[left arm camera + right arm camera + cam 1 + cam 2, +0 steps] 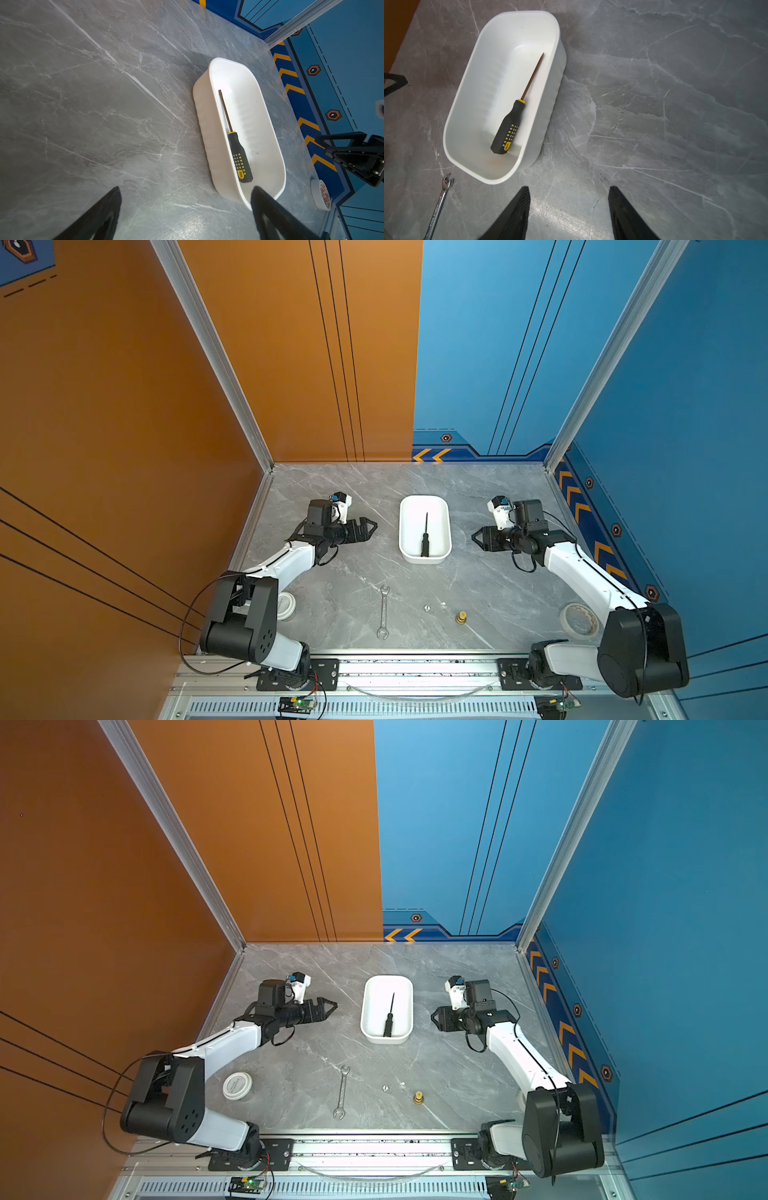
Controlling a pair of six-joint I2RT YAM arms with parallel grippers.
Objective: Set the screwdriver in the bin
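I'm getting only the tips of each claw in the wrist views, the rest being cut off at the frame edge, and the right arm is hiding part of the tape point(581, 620). The right claw point(569, 188) is standing partly spread and empty, and the left claw point(186, 188) is gaping wide, gripping nothing. The screwdriver point(512, 120) is lying flat inside the bin point(552, 93), which is sitting between the two claws, both pointing at it and neither touching.

Lab robot cell: left arm point(286, 560), right arm point(582, 568) on aluminium rail point(415, 668); orange panel point(104, 406) and blue panel point(685, 406) enclose it.
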